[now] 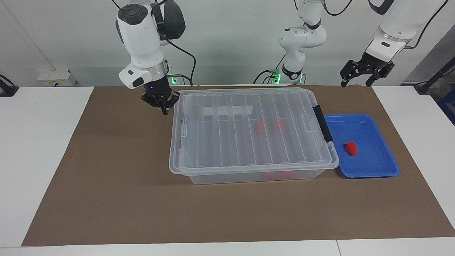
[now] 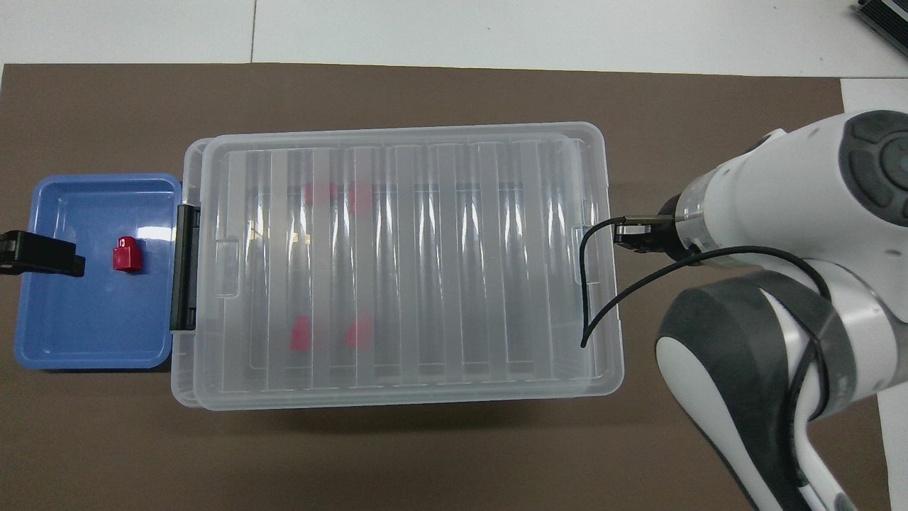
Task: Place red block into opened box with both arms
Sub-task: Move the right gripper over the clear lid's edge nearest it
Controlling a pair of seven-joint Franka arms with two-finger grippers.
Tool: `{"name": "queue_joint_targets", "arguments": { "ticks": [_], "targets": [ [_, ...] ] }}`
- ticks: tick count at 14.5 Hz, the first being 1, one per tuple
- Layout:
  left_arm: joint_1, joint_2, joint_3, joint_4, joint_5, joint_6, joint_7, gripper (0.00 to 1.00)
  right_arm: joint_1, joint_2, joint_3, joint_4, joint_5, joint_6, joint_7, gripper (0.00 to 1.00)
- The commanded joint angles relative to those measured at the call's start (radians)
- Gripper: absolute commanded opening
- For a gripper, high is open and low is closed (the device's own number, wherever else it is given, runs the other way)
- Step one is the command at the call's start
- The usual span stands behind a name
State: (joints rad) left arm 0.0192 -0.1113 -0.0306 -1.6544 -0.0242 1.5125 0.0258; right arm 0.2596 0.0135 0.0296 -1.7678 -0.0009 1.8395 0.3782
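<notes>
Right gripper [image 1: 164, 111]: fingertips pinched together, nothing held, hanging over the brown mat [image 1: 106, 170] just beside the box [image 1: 249, 142] at its end toward the right arm. Left gripper [image 1: 366, 73]: fingers spread wide, empty, raised over the mat's edge at the left arm's end, waiting. Red block [image 1: 351, 148] lies in the blue tray [image 1: 373, 170], long axis running toward and away from the robots. Box lid on; more red blocks [image 1: 270, 126] inside. White table [image 1: 35, 142], pale wall.
</notes>
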Motion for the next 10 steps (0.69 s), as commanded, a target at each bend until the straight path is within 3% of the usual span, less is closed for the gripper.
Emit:
{"name": "queue_joint_targets", "arguments": {
  "ticks": [1, 5, 10],
  "targets": [
    [0.008, -0.018, -0.002, -0.015, -0.003, 0.002, 0.016, 1.0, 0.016, 0.034, -0.002, -0.016, -0.01, 0.065, 0.031, 0.0],
    [0.008, -0.018, -0.002, -0.015, -0.003, 0.002, 0.016, 1.0, 0.069, 0.094, -0.002, -0.016, -0.016, 0.125, 0.067, 0.0],
    [0.008, -0.018, -0.002, -0.015, -0.003, 0.002, 0.016, 1.0, 0.063, 0.103, -0.004, -0.019, -0.016, 0.13, 0.073, 0.0]
  ]
}}
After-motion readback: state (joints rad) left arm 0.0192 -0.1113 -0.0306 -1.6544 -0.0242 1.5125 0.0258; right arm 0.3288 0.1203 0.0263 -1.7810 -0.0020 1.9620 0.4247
